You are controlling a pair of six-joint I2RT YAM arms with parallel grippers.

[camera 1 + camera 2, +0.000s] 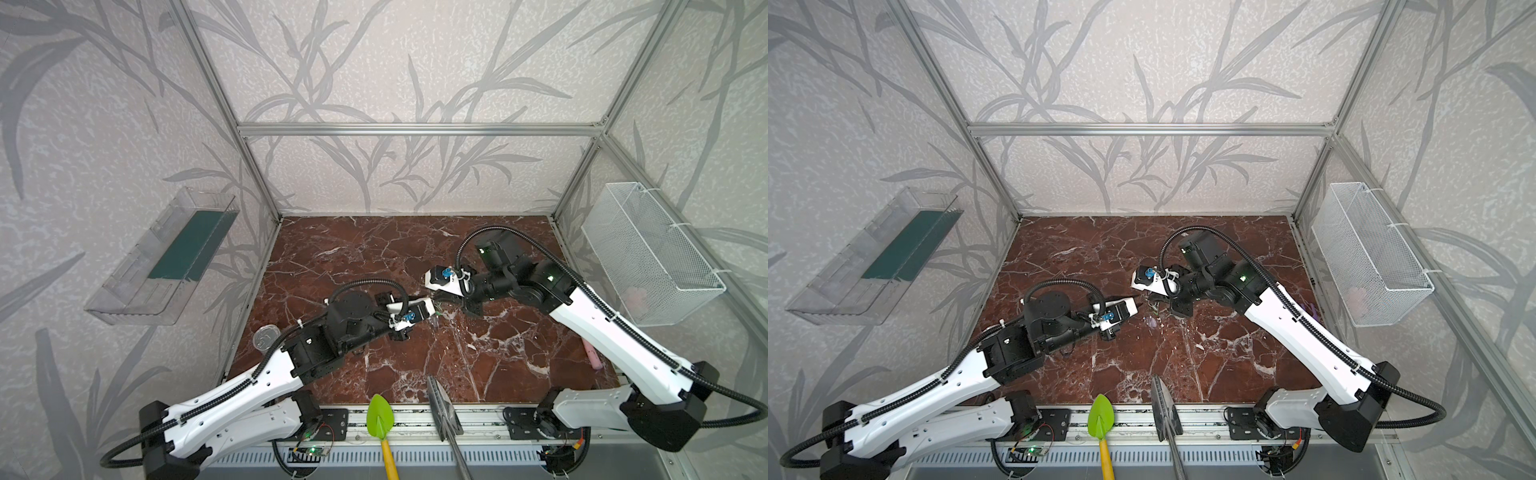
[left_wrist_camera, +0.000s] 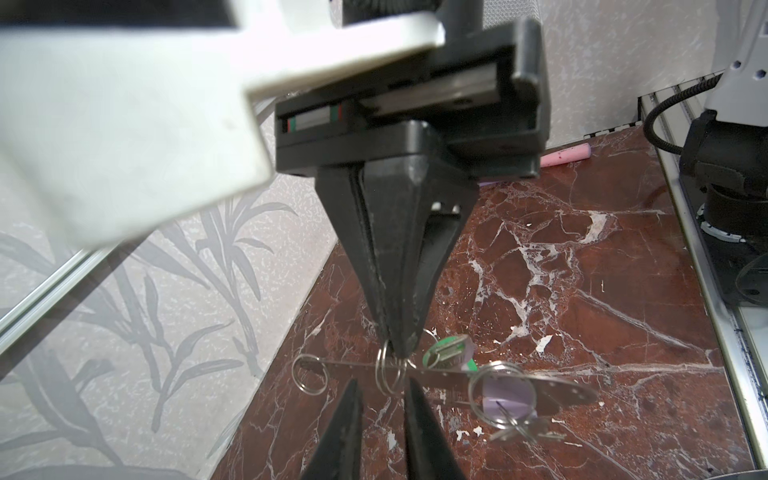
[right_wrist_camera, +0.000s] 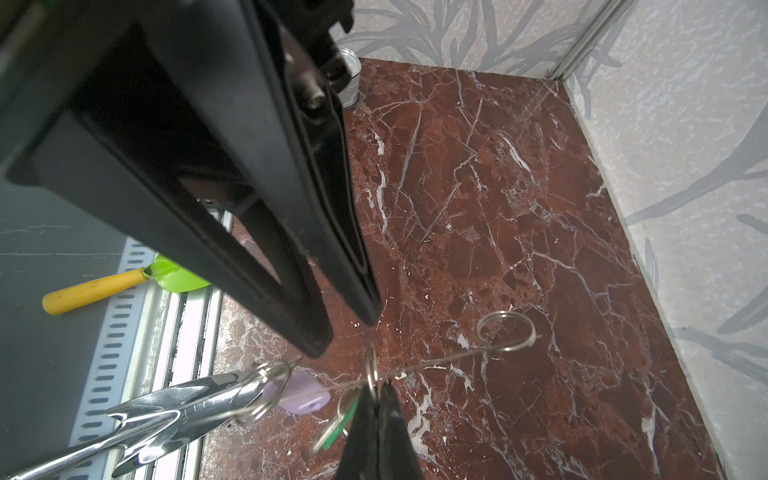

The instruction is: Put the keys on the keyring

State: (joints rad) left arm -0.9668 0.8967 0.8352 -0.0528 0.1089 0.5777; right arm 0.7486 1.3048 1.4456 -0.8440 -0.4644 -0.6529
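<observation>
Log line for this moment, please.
right hand shut on keyring | left hand open beside it | green key, lilac key by keyring

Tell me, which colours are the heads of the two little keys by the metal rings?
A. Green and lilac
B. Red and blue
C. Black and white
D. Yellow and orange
A: the left wrist view shows a green key head and a lilac key head close together above the marbled table.
</observation>
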